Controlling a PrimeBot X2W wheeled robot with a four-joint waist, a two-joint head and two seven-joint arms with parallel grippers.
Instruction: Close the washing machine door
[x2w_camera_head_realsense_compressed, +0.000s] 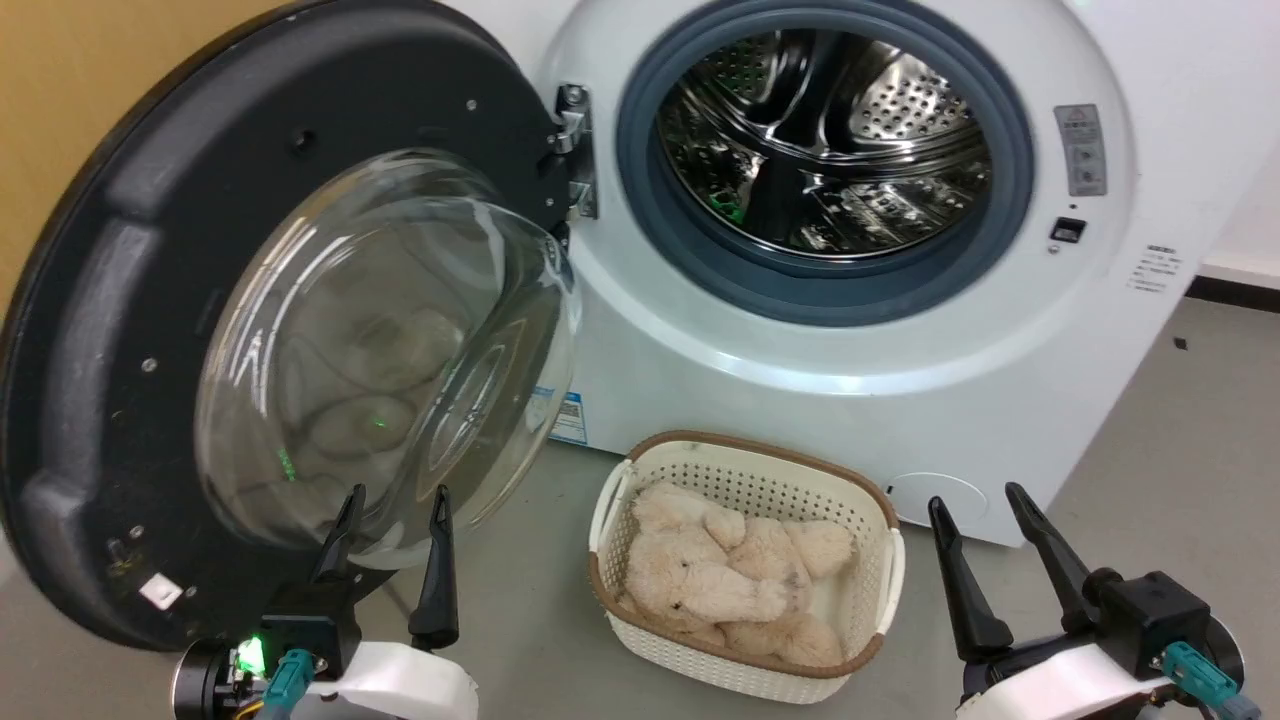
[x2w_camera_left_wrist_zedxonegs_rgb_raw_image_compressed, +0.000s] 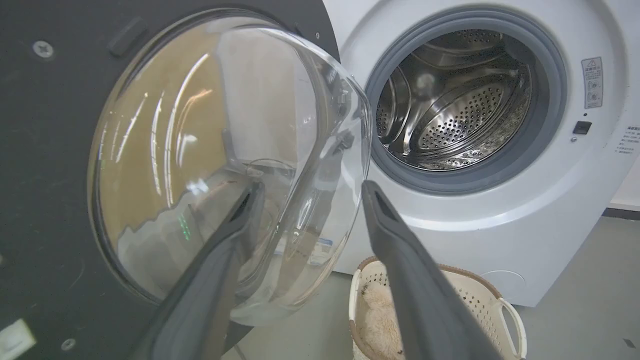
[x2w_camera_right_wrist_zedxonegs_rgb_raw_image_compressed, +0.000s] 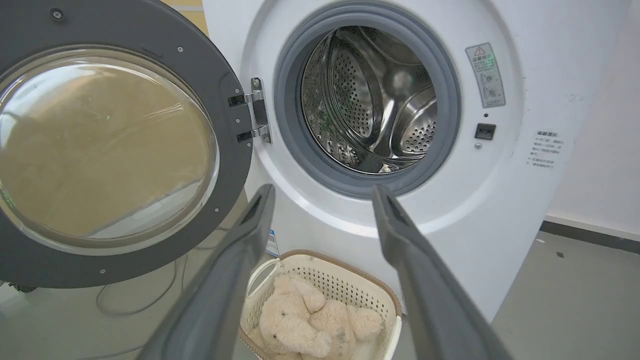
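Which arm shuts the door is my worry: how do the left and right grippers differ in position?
The left gripper has its fingertips over the glass window of the washing machine door in the head view; the right gripper has its over the front of the washing machine, right of the basket. The left gripper is near the door; the right gripper is clear of it. Both are open and empty.

No word reads clearly here. Right of the grey rubber gasket ring (x2w_camera_right_wrist_zedxonegs_rgb_raw_image_compressed: 290, 110) on the big white front-loading washing machine (x2w_camera_right_wrist_zedxonegs_rgb_raw_image_compressed: 500, 200), a pale grey rectangular label (x2w_camera_right_wrist_zedxonegs_rgb_raw_image_compressed: 485, 75) carries a red warning triangle (x2w_camera_right_wrist_zedxonegs_rgb_raw_image_compressed: 479, 50); its print is too small. Further right are black printed lines (x2w_camera_right_wrist_zedxonegs_rgb_raw_image_compressed: 545, 149), illegible. Below-left of the gasket sits a small blue-and-white label (x2w_camera_head_realsense_compressed: 568, 418), unreadable.
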